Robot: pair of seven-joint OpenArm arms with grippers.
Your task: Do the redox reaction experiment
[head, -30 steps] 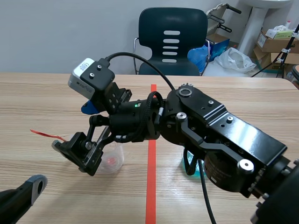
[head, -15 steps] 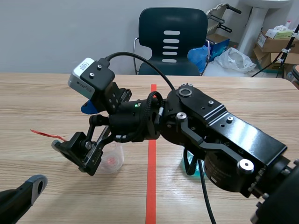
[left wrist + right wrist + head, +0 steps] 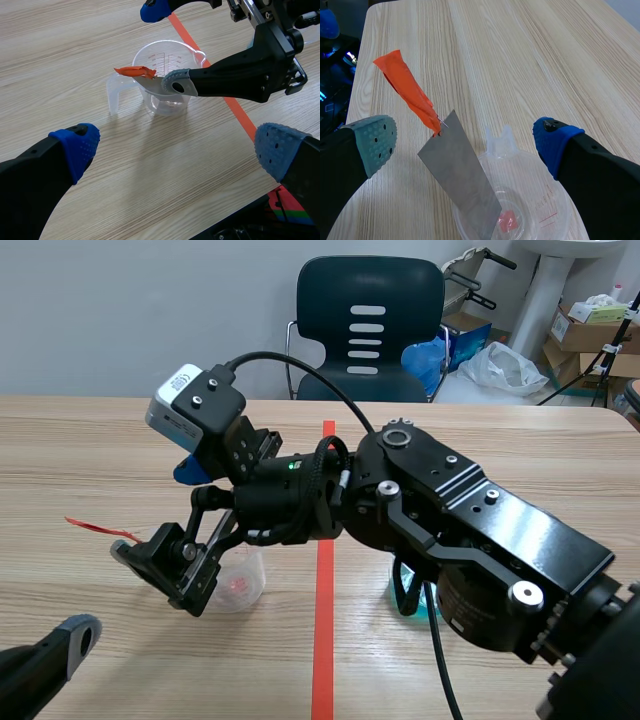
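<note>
Both pincers spread: right gripper (image 3: 462,142) straddles the metal strip (image 3: 457,172) leaning in the clear cup (image 3: 172,102), left gripper (image 3: 177,144) hangs nearby; any move here likely wants slowness, lest the cup tip.

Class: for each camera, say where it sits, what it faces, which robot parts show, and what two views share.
Scene view: between the arms, facing across the table to the chair; right arm crosses it.
Left wrist view: on its arm, looking down at the cup; open left pincer shows.
Right wrist view: over the cup; open right pincer shows.
Both wrist views share cup and metal strip.
</note>
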